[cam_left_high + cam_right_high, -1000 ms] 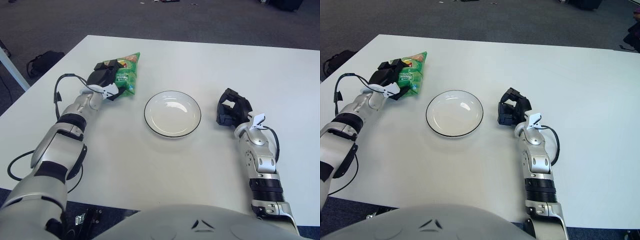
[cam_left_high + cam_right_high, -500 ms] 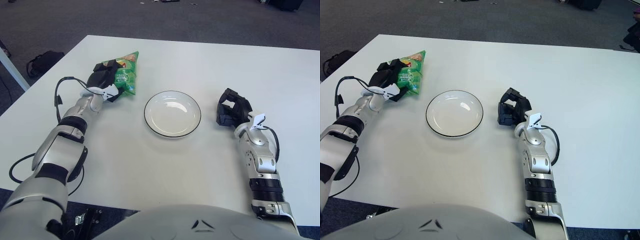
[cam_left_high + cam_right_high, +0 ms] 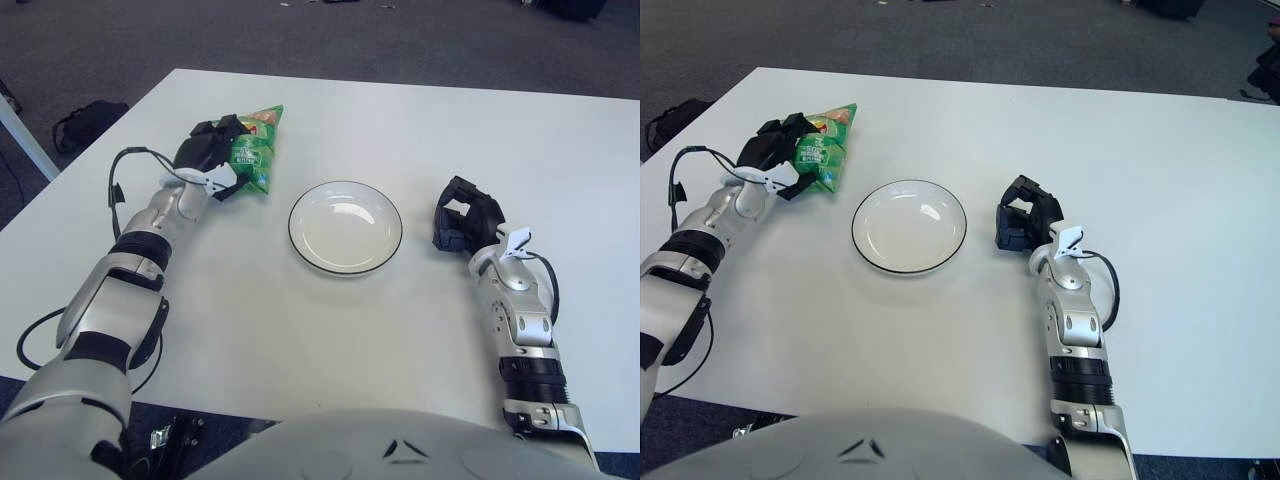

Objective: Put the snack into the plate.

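A green snack bag [image 3: 254, 150] is at the left of the white table, left of the white plate with a dark rim [image 3: 345, 227]. My left hand [image 3: 211, 155] has its fingers curled on the left side of the bag and holds it. The plate holds nothing. My right hand [image 3: 462, 217] rests on the table right of the plate, fingers curled, holding nothing.
The white table [image 3: 400, 130] stretches far beyond the plate. Dark carpet lies past its edges, with a black bag [image 3: 88, 123] on the floor at the left. A black cable [image 3: 120, 180] loops off my left forearm.
My left hand has shifted slightly with the snack bag, which now sits a little more upright. The right hand and the plate have not moved.
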Controlling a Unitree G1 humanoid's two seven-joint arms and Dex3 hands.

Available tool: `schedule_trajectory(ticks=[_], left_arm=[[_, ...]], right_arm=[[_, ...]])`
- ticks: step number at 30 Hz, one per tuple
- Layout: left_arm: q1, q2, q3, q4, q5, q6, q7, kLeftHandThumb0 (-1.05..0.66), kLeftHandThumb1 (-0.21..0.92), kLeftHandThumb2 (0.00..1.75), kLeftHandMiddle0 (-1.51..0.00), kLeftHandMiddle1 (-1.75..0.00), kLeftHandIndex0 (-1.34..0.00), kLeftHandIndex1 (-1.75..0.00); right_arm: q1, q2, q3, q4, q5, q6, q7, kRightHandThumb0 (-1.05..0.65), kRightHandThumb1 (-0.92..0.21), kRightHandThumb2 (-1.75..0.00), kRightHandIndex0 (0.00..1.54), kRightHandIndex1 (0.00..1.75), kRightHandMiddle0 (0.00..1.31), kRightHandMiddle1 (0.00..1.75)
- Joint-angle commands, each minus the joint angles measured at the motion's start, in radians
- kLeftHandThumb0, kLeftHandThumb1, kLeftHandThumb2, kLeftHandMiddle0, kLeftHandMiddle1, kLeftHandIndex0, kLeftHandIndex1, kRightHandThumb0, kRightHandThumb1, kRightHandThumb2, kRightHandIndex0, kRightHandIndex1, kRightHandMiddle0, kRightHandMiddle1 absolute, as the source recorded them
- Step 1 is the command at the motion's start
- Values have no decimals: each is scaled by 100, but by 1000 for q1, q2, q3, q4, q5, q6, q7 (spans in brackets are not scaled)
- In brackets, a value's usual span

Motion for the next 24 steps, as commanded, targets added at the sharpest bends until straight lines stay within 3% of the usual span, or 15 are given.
schedule_trajectory(ticks=[1, 6, 13, 24], left_arm=[[82, 27, 72, -279, -33, 70, -51, 0, 2, 161, -87, -160, -62, -175], [86, 16, 118, -333, -17, 83, -7, 0, -4, 168, -90, -162, -67, -175], [118, 16, 241, -642, -43, 236, -89, 0, -8, 174, -91, -168, -70, -175], [181, -6, 332, -823, 26, 179, 46, 0, -7, 175, -90, -171, -69, -175]], right_arm=[[66, 6, -1, 63, 4, 30, 12, -52, -21, -145, 114, 175, 70, 175], [61, 3, 0, 77, 2, 19, 15, -52, -21, -144, 114, 175, 70, 175], [59, 7, -1, 77, 1, 28, 11, -52, -22, -143, 113, 175, 69, 175], [55, 4, 4, 81, -6, 33, 9, -51, -25, -139, 112, 175, 67, 175]])
